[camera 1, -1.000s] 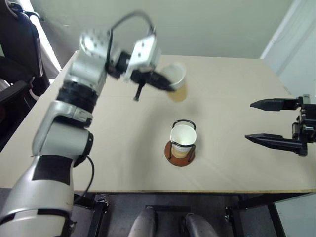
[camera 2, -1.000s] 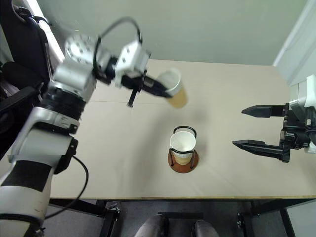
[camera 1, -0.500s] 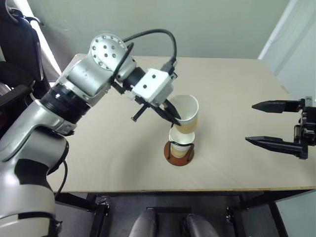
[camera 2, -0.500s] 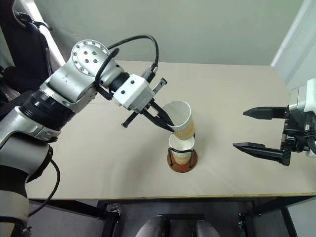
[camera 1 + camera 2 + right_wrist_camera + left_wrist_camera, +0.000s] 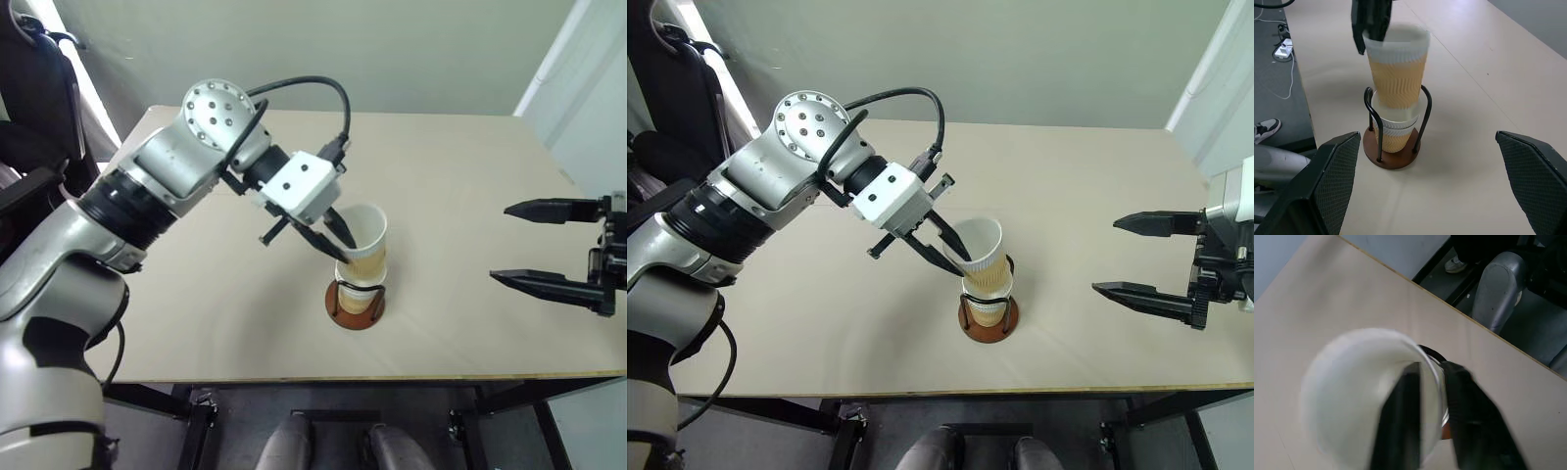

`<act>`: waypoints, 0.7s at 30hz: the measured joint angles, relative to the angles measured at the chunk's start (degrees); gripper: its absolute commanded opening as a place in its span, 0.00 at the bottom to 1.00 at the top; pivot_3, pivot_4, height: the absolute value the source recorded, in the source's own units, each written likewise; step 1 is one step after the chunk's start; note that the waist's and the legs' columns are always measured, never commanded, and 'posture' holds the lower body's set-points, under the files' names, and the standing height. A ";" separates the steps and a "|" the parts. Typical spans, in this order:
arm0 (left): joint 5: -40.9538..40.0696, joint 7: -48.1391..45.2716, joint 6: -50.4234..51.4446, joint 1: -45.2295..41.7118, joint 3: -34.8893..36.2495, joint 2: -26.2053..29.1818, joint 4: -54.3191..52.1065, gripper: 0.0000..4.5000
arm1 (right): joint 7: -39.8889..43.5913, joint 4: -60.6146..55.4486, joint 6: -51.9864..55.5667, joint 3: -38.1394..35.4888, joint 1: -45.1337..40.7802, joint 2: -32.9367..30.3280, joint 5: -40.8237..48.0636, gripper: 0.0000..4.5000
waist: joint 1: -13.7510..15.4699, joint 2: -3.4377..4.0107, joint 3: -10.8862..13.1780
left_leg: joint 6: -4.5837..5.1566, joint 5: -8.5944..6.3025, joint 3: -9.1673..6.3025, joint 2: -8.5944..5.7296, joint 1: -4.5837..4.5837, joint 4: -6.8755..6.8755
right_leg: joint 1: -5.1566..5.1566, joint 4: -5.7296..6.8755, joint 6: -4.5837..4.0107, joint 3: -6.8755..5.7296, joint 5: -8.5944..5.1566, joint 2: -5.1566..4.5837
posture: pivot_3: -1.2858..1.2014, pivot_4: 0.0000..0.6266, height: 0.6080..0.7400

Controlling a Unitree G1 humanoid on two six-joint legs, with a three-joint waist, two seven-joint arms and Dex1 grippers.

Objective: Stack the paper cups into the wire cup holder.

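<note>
step: nesting top paper cup (image 5: 982, 257) into the lower paper cup (image 5: 1396, 131) already seated in the wire cup holder (image 5: 988, 315); top cup is partly in, sits a bit tilted, not fully down.
left gripper (image 5: 955, 252): one finger inside the top cup's rim, one outside the wall, at the cup's 9 o'clock side; fingers sit close on the rim, can't tell if they pinch it or have just let go.
right gripper (image 5: 1144, 257): jaws spread wide, nothing in them, parked well apart at 3 o'clock of the holder.
task things: holder stands near table's front edge, centre; lower cup inside its wire loops, top cup mostly above them.
next move: likely free the rim, lift fingers straight out without dragging the cup; maybe press cup down to seat.
risk: inner finger could catch the rim and tip the stack.
around: beige table (image 5: 1087, 186), otherwise bare; a chair (image 5: 656, 147) at 9 o'clock off the table.
in the way: nothing near the holder.
</note>
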 measured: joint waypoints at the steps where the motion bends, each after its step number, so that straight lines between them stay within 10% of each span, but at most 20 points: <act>1: 0.70 0.00 -0.45 0.00 0.01 -0.63 1.03 0.44 | -0.09 0.12 -0.05 0.16 -0.35 -0.04 0.00 1.00 | 0.01 0.00 0.00 | 0.00 0.00 0.00 0.00 0.00 0.00 | 0.01 0.00 0.00 0.00 0.00 0.00 | 0.52 0.24 1.00; 8: 4.37 -0.03 -1.89 2.45 4.95 -5.99 4.65 1.00 | -0.38 0.90 -0.68 2.21 -1.19 -0.14 0.02 1.00 | 0.06 0.00 0.01 | 0.00 -0.01 0.02 0.00 -0.07 -0.02 | -0.05 -0.03 0.01 -0.01 0.00 0.00 | 0.52 0.24 1.00; 14: 3.80 2.17 7.65 5.74 19.55 -7.05 4.62 1.00 | 1.39 2.34 -3.29 5.66 -2.84 -0.17 -0.51 1.00 | -0.29 0.04 0.02 | 0.00 -0.01 0.04 0.00 -0.01 -0.05 | -0.04 -0.01 0.03 -0.01 -0.01 0.01 | 0.52 0.24 1.00; 21: -0.41 0.70 30.12 25.84 35.46 13.65 1.51 1.00 | 7.51 7.70 -5.59 6.53 1.14 -1.20 -4.34 1.00 | -1.73 0.21 -0.04 | -0.29 0.18 0.01 0.08 0.16 -0.47 | -0.17 -0.01 -0.09 0.03 -0.09 0.07 | 0.52 0.24 1.00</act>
